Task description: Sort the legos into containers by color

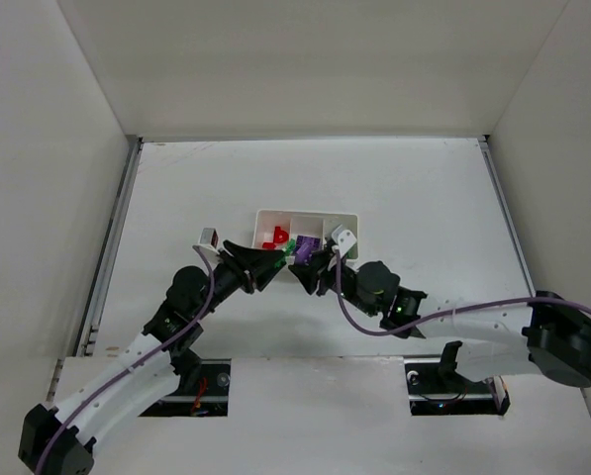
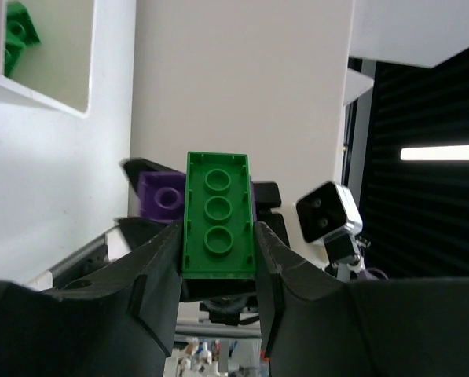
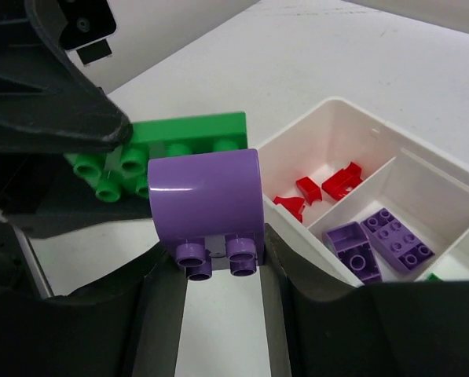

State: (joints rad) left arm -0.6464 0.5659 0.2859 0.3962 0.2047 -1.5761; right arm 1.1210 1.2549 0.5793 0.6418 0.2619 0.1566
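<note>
My left gripper (image 1: 278, 260) is shut on a green brick (image 2: 218, 216), hollow underside facing the camera. My right gripper (image 1: 311, 267) is shut on a purple curved brick (image 3: 207, 200). The two bricks meet just in front of the white tray (image 1: 305, 211); I cannot tell whether they are joined. In the right wrist view the green brick (image 3: 188, 132) sits behind the purple one, under the left gripper's fingers (image 3: 53, 102). The tray (image 3: 316, 118) holds red legos (image 3: 320, 188) in its left compartment and purple legos (image 3: 379, 239) in the middle. A green lego (image 2: 18, 31) lies in another compartment.
White walls enclose the table on three sides. The right arm's wrist camera (image 2: 328, 212) is close behind the green brick. The arms' cables (image 1: 453, 315) trail over the near table edge.
</note>
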